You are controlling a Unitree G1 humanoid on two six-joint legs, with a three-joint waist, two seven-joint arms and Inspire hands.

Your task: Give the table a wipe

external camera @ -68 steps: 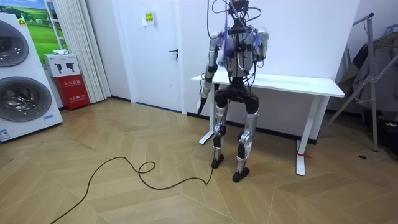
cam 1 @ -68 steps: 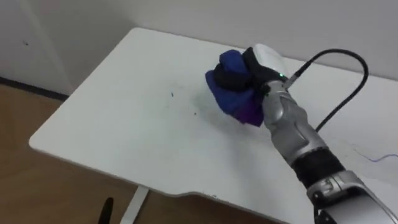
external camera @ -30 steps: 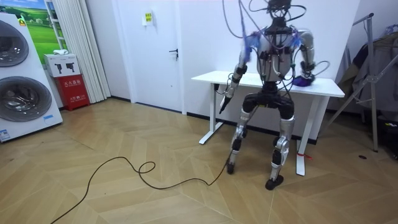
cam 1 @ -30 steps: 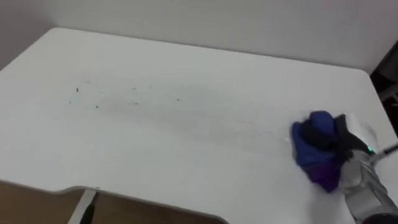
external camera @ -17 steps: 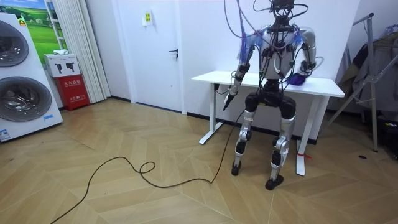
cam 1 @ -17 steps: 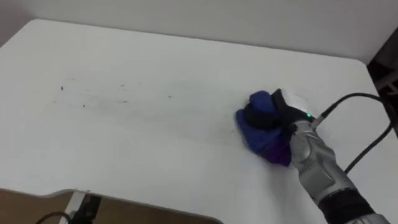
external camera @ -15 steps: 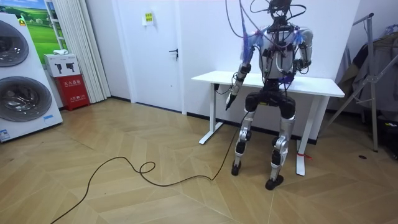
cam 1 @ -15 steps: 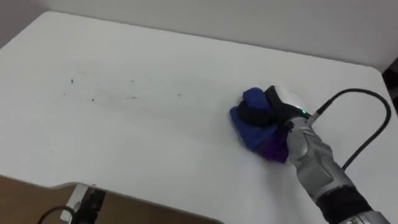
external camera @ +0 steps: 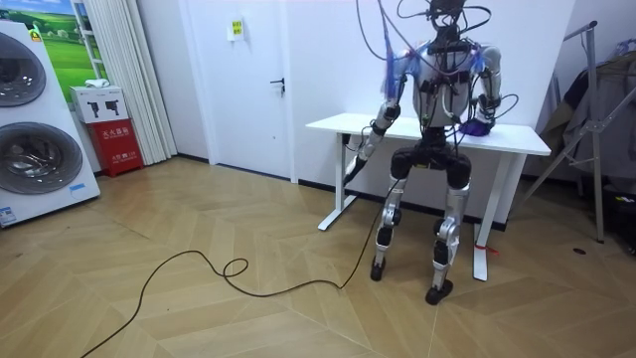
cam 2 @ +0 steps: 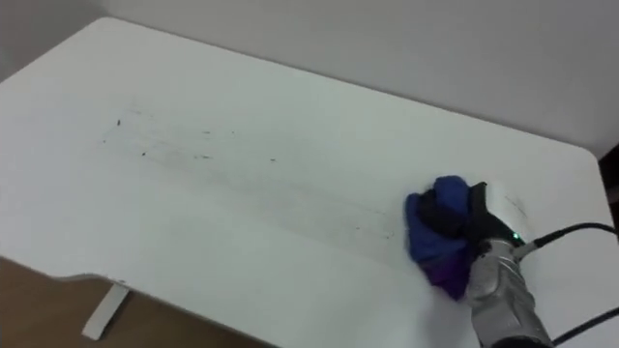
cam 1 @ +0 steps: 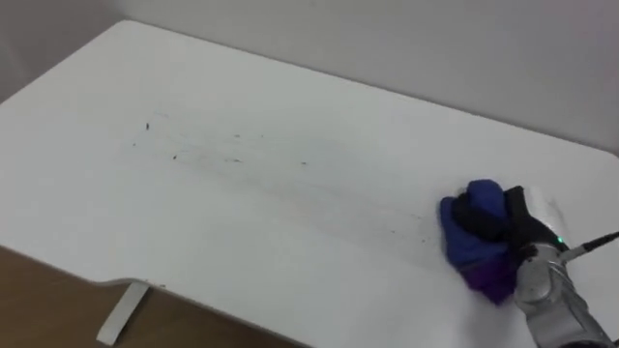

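A white table [cam 1: 290, 222] spreads before me, with faint dark specks and streaks [cam 1: 208, 153] left of its middle. A crumpled blue and purple cloth [cam 1: 471, 249] lies on the right part of the tabletop. My right hand [cam 1: 488, 220] rests on top of it, dark fingers curled over the cloth and pressing it to the surface. The same cloth [cam 2: 432, 242] and right hand [cam 2: 462, 220] sit low right in the right eye view. In the room view I stand at the table's front, right hand [external camera: 479, 126] on the top, left hand [external camera: 364, 149] hanging beside the table.
The table's front edge [cam 1: 203, 300] runs along the bottom, with a white leg [cam 1: 120, 311] and wooden floor below. A wall stands behind the table. In the room view a clothes rack [external camera: 596, 119] stands at the right and washing machines [external camera: 30, 129] at the left.
Within the last half second my right hand has slid the cloth to my right across the tabletop, after sweeping it leftward before that. The view has shifted a little too.
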